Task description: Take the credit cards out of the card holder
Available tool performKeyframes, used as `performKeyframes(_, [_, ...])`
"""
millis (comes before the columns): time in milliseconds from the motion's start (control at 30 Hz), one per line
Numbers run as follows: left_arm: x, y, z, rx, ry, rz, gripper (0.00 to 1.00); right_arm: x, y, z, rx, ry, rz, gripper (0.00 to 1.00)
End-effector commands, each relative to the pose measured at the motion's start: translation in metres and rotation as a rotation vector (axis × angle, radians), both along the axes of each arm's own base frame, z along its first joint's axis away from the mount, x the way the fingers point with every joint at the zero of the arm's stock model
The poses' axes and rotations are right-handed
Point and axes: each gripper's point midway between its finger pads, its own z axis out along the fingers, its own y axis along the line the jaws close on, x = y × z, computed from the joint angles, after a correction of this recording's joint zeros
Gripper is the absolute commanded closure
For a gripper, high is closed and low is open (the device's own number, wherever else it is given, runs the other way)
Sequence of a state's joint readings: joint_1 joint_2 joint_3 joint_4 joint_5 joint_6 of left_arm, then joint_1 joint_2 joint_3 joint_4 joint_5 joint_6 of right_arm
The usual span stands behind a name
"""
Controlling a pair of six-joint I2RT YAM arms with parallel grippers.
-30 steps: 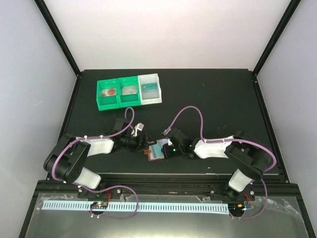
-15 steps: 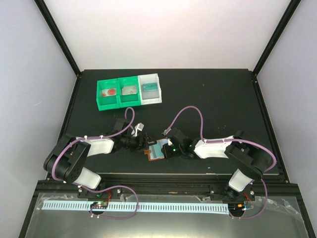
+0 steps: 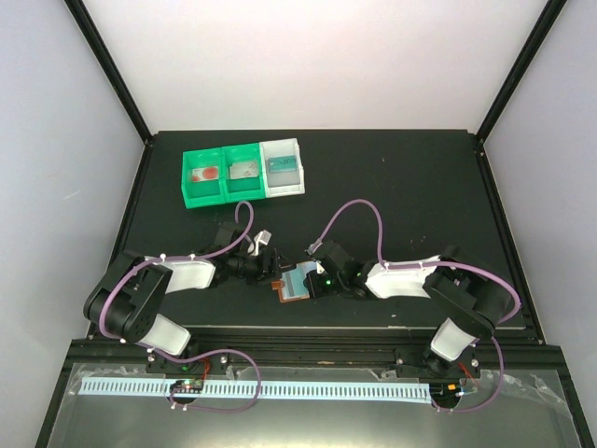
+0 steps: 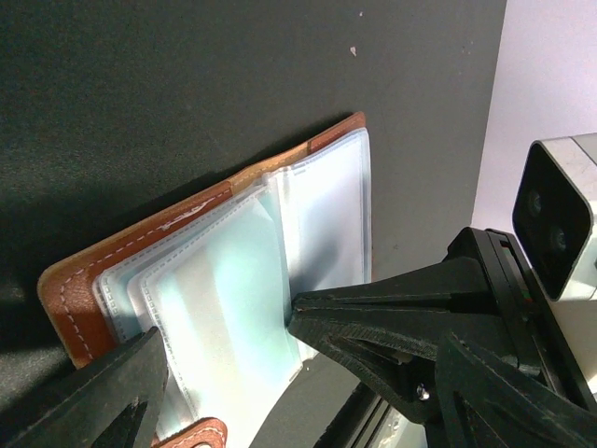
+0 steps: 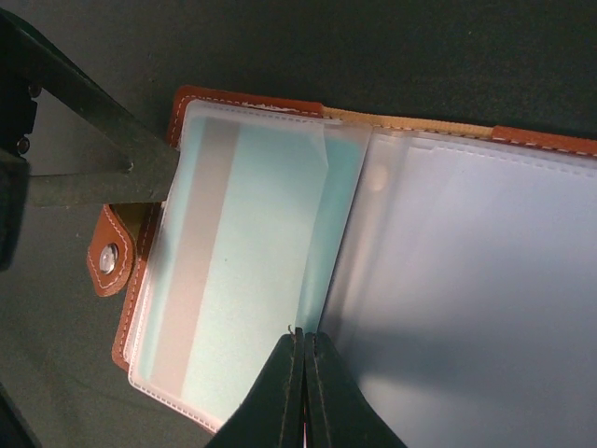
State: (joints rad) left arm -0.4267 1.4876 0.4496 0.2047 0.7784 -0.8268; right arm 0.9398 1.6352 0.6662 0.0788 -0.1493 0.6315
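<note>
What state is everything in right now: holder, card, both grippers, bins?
Brown leather-like card holder: open flat on the black table, clear sleeves fanned.
Light blue credit card: inside a clear sleeve, not out yet.
Left gripper: open, over the holder.
Right gripper: shut, tips against the sleeves, gripping nothing visible.
Green plastic bins: upright, something small in each.
White plastic bin: upright, something small inside.

Brown card holder (image 5: 244, 101) is contrasting against a matte black tabletop (image 5: 392, 47).
White stitching is edging the brown leather; a pale blue credit card (image 5: 270, 233) with a grey stripe is showing through frosted pockets.
</note>
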Motion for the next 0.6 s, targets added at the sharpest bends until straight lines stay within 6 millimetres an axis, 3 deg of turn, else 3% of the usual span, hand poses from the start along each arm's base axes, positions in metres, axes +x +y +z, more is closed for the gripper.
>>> performKeyframes(0, [0.006,-0.009,0.021,-0.048,-0.056,-0.016,0.20,-0.003,-0.010,-0.011,-0.036,0.022,-0.016,0.99])
performKeyframes(567, [-0.001,-0.019,0.040,-0.084,-0.077,-0.054,0.19,0.001,-0.013,-0.006,-0.030,0.002,-0.045,0.95])
